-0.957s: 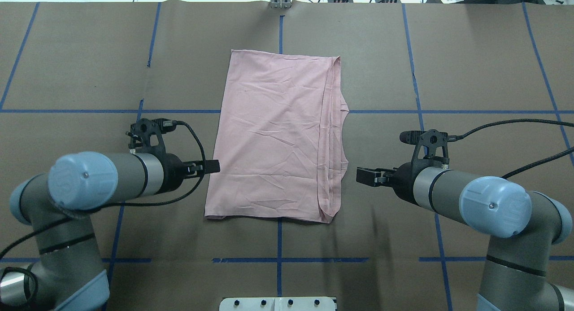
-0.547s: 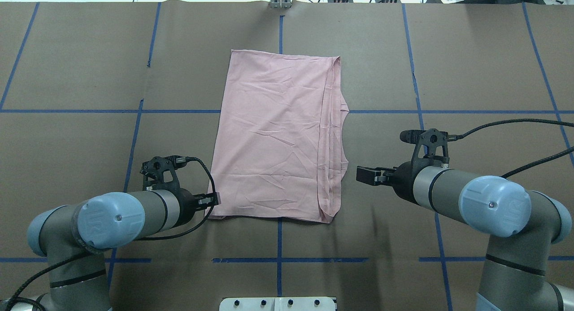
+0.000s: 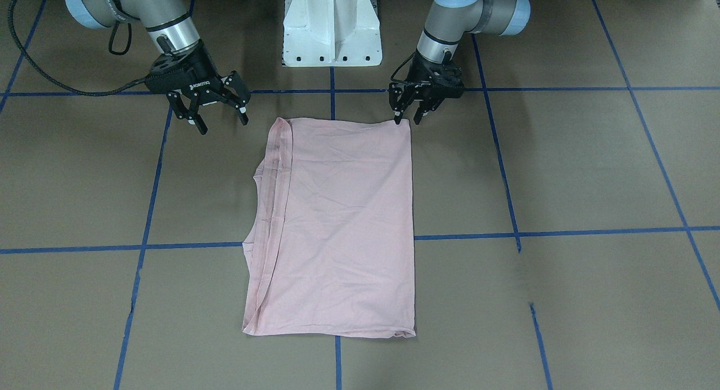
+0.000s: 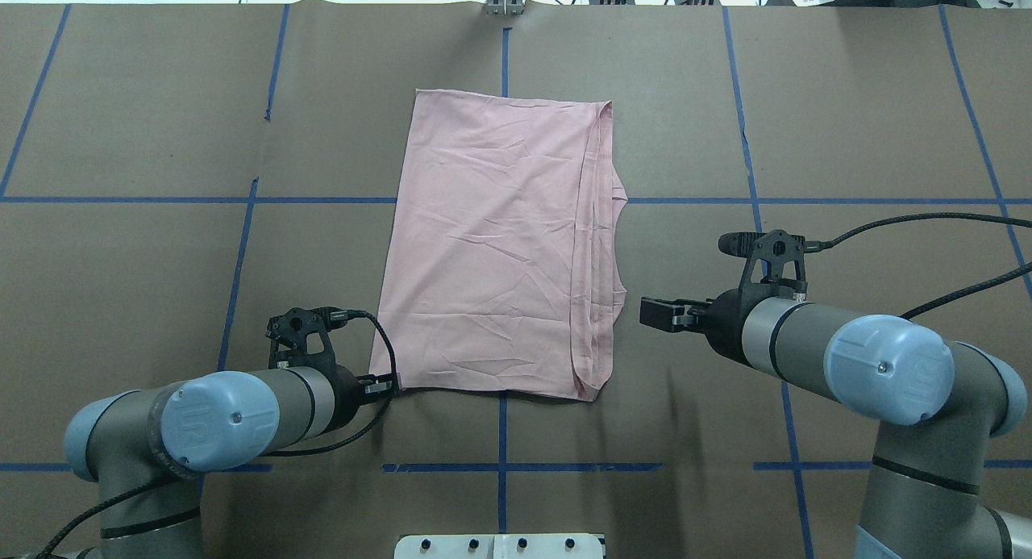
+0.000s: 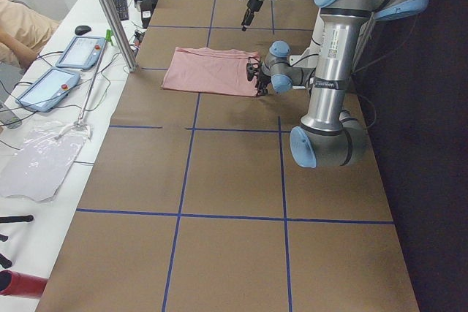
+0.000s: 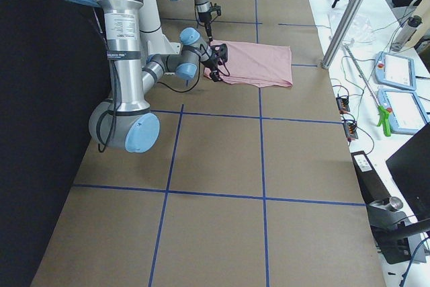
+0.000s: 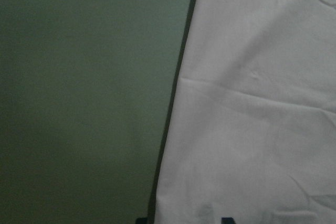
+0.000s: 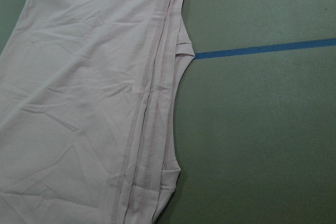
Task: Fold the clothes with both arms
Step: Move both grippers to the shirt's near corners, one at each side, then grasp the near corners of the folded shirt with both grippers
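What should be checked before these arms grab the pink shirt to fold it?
1. Shirt lying flat on the table: ok.
2. Left end effector at the shirt's near corner: ok, its fingers sit either side of the edge.
3. Left end effector closed on the cloth: not ok, it is open.
4. Right end effector at its own corner: not ok, it is open and apart from the shirt.
5. Left fingers low enough to catch every layer: cannot tell.
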`<action>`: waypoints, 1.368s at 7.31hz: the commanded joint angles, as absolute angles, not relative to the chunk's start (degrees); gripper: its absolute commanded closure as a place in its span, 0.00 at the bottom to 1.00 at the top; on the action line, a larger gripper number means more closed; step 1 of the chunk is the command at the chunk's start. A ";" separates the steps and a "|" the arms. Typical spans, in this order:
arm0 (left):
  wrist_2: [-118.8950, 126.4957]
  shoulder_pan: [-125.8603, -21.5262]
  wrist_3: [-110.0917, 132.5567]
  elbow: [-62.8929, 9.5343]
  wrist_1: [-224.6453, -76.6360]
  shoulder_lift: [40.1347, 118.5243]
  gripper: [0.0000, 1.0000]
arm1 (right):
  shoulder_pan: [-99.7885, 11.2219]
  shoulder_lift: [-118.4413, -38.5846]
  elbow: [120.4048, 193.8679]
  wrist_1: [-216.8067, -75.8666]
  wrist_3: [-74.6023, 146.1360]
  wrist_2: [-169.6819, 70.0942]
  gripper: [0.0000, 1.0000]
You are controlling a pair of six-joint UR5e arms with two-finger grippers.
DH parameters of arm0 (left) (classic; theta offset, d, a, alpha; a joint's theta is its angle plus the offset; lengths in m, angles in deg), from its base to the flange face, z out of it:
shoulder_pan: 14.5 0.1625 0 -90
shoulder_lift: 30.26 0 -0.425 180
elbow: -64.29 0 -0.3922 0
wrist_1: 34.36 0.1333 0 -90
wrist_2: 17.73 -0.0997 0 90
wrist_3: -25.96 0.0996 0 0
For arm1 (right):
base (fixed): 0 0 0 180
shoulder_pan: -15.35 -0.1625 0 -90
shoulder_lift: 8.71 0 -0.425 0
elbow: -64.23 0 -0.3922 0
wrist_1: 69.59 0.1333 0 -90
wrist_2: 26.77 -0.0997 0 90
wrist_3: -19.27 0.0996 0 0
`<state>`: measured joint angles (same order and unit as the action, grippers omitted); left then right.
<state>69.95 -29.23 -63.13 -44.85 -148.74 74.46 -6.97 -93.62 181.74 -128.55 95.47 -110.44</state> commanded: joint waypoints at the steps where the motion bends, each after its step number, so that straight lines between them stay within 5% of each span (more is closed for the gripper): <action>1: 69.98 -29.09 -63.07 -44.35 -148.79 74.50 0.46 | -6.98 -93.52 181.74 -128.56 95.47 -110.44 0.00; 4: 69.98 -29.09 -62.81 -44.26 -148.71 74.50 0.62 | -6.98 -93.43 181.39 -128.56 95.47 -110.36 0.00; 10: 69.98 -29.09 -62.54 -43.90 -148.71 74.50 0.62 | -7.06 -93.52 181.12 -128.56 95.47 -110.36 0.00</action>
<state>69.98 -29.09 -62.56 -43.88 -148.71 74.50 -7.03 -93.49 181.13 -128.56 95.47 -110.35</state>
